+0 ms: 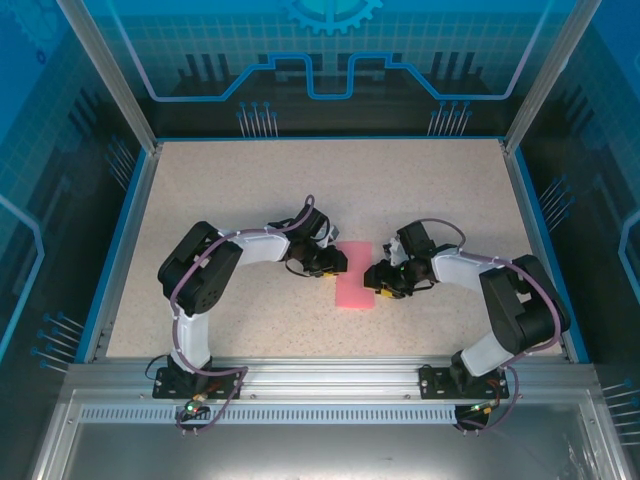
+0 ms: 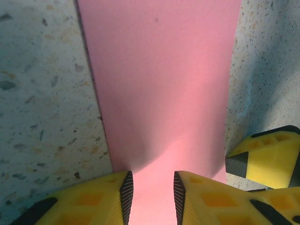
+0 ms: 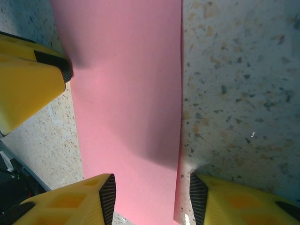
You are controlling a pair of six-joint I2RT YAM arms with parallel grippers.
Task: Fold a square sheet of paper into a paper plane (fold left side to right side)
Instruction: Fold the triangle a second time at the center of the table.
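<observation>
— speckled beige table is covering the floor of the blue-walled booth we are looking down into, and the pink sheet is lying flat near its middle, between the two arms.

— we are seeing it as a rectangle, longer than wide. which way is its long axis running?

— it is running from the near edge, where the bases are bolted, toward the far wall. its short sides are facing near and far.

— and how are the arms posing?

— we are seeing both bending out at the elbow and reaching inward, mirror fashion. the left arm is rising from its base, folding, and sending its forearm rightward to the sheet's left side. the right arm is doing the same leftward, meeting the sheet's right long edge.

— how are the claws standing?

— the left gripper is pointing down over the sheet with its fingers parted by a narrow gap, pink paper showing flat between them; we are not seeing it pinching anything. the right gripper is standing wider, one finger over the paper and the other over bare table, straddling that edge and clasping nothing.

— are they sitting close?

— we are seeing them just beside one another across the sheet's width, the right gripper's yellow fingertip poking into the left wrist view.
</observation>
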